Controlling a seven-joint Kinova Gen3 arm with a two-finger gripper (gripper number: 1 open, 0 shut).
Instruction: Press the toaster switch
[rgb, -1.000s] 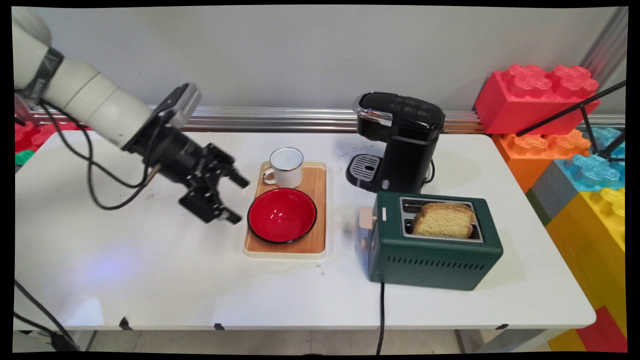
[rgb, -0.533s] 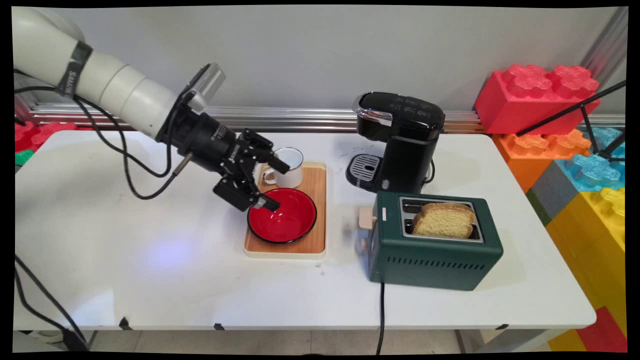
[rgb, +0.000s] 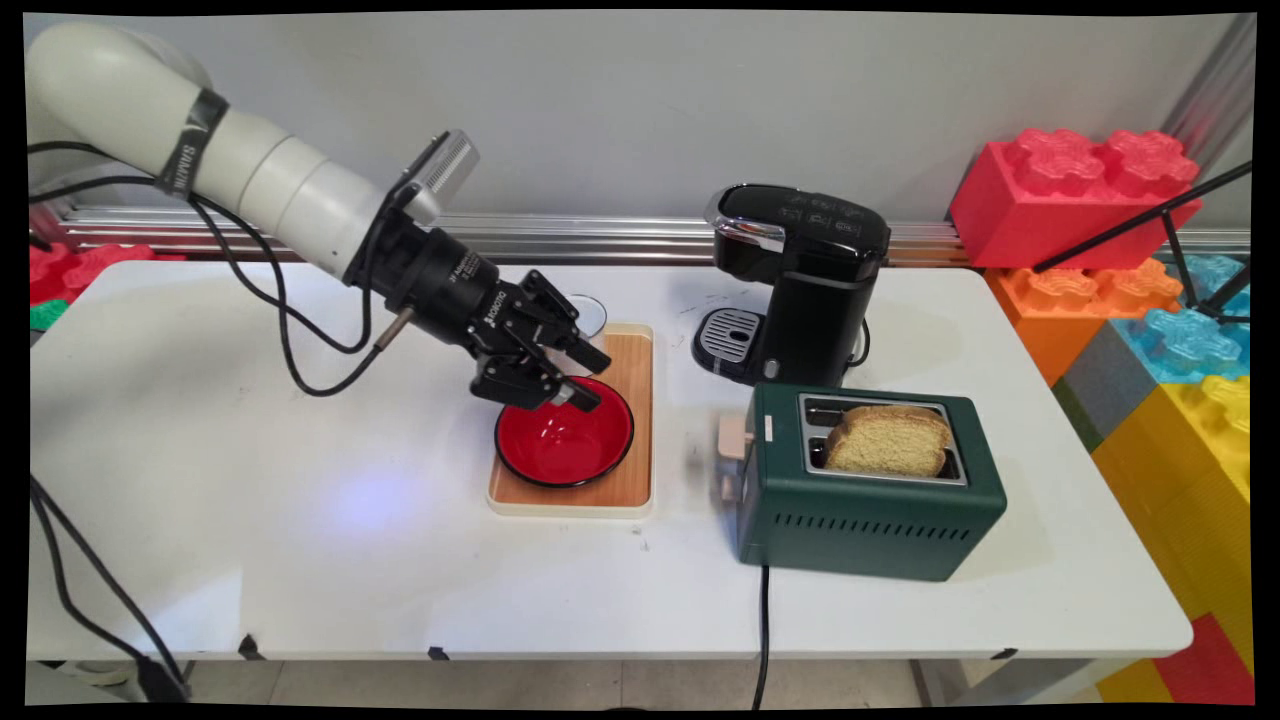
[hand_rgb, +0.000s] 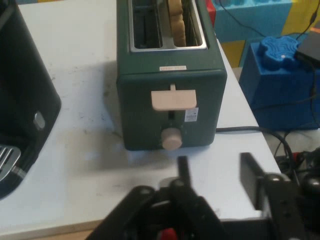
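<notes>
My gripper (rgb: 596, 380) hangs open and empty over the far rim of the red bowl (rgb: 565, 442), which sits on a wooden tray (rgb: 632, 480). Its fingers point right, toward the green toaster (rgb: 870, 505). A white mug (rgb: 592, 311) stands behind the hand, with only part of its rim showing. In the hand view the gripper (hand_rgb: 217, 175) faces the toaster (hand_rgb: 170, 115) end-on. That end carries a cream lever (hand_rgb: 173, 100) and a round knob (hand_rgb: 171, 138). A slice of bread (hand_rgb: 176, 20) stands in one slot, also seen as the bread (rgb: 888, 438) from above.
A black coffee machine (rgb: 800, 285) stands behind the toaster, and the coffee machine (hand_rgb: 20, 100) fills the hand view's left edge. The toaster's black cord (rgb: 763, 630) runs off the table's front edge. Large toy bricks (rgb: 1075, 195) are stacked beyond the right end.
The arm has swung right, from beside the tray's left edge to over the bowl, now hiding most of the mug. The gripper stays open and empty.
</notes>
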